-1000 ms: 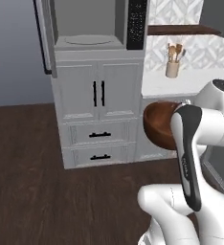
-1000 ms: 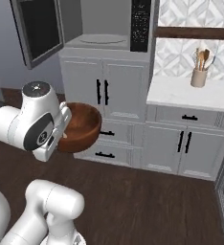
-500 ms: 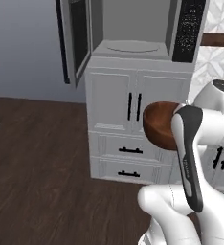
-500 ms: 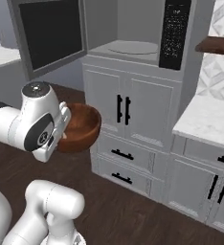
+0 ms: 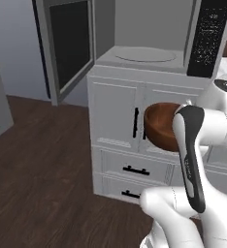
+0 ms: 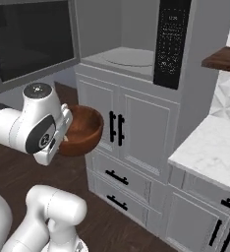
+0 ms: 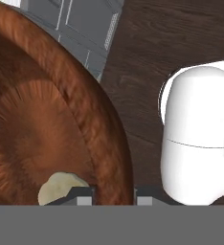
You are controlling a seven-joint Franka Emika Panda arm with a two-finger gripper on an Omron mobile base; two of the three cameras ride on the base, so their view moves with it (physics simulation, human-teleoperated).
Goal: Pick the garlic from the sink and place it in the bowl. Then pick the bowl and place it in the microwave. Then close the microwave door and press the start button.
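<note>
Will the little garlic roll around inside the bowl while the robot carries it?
Probably a bit. The garlic is rounded and lies loose on the glossy inside of the bowl, so it could roll or slide if the bowl tips. The walls look deep, so it likely stays in. The gripper pinches the rim, and the wood looks stiff enough to hold.

The microwave point(image 6: 131, 54) cavity gapes wide, its floor bare. The microwave door point(image 5: 69, 46) juts out leftward, flanking the approach.

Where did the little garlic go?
The garlic lies inside the brown bowl, near its rim, close to the hand gripping that rim.
</note>
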